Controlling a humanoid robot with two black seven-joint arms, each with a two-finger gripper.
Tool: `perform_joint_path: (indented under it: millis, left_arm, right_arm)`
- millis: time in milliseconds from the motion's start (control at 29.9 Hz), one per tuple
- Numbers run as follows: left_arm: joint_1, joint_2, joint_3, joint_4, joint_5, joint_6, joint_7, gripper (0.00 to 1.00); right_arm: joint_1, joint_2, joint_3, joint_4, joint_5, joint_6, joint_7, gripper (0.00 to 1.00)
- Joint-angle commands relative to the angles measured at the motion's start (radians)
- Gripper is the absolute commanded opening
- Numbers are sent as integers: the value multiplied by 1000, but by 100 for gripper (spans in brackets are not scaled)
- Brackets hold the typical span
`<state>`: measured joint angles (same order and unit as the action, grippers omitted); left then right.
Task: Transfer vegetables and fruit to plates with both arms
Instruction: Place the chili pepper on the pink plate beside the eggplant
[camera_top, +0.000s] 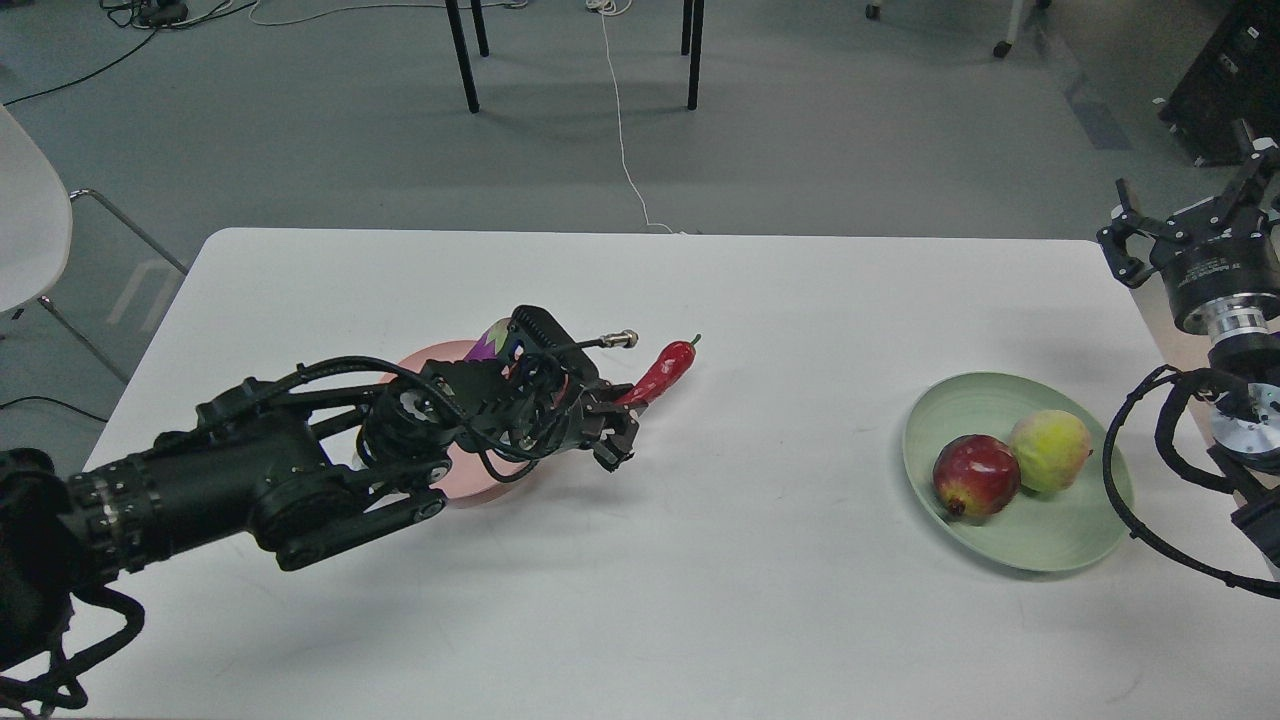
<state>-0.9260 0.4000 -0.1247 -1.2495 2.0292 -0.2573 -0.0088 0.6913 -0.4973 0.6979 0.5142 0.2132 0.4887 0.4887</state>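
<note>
My left gripper (618, 425) is shut on the lower end of the red chili pepper (664, 369), which slants up to the right with its green stem uppermost, just right of the salmon pink plate (417, 362). The purple eggplant (493, 340) lies on that plate, mostly hidden behind my left wrist. The dark red pomegranate (976, 476) and the yellow-green peach-like fruit (1050, 450) sit side by side on the pale green plate (1000, 386) at the right. My right gripper (1128, 232) is open and empty, raised beyond the table's right edge.
The white table (760, 620) ends just past the green plate on the right. A loose cable with a metal plug (622, 339) sticks out over my left wrist. A white chair (30, 210) stands at the far left, and black table legs (462, 55) stand on the floor behind.
</note>
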Motion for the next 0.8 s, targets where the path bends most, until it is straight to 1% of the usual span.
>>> perform_joint_path:
  millis: [0,67,200,334,367,401,434,468,534,668,768]
  left_arm:
    - [-2,164,-9,-146,-3,-22,-6,16]
    - [7,230,-3,-186,-3,-25,-7,17]
    - [58,293,3,-188,5,-23,-8,20]
    - [110,295,-4,-185,8,-23,-7,30]
    - [114,289,-7,-180,8,-22,-5,38]
    - [116,284,-7,-174,6,-20,-3,54]
    - [118,281,-7,-165,6,-17,-2,73]
    - [121,283,-7,-159,3,-16,-3,80]
    - [121,286,-10,-157,-1,-16,-5,80]
    - [119,289,-41,-159,-6,-16,-7,86]
    - [118,292,-73,-160,-49,-17,-8,86]
  right_arm:
    - [1,0,2,-23,0,0,0,99]
    - [1,0,0,-28,0,0,0,99]
    - [8,0,0,-28,-2,0,0,99]
    - [11,0,0,-26,-2,0,0,99]
    - [11,0,0,-26,-2,0,0,99]
    - [11,0,0,-28,-2,0,0,99]
    - [11,0,0,-28,-2,0,0,99]
    - [11,0,0,-26,-2,0,0,99]
    - [11,0,0,-26,-2,0,0,99]
    - [5,-1,0,-26,-2,0,0,99]
    - [2,-1,0,-26,-2,0,0,99]
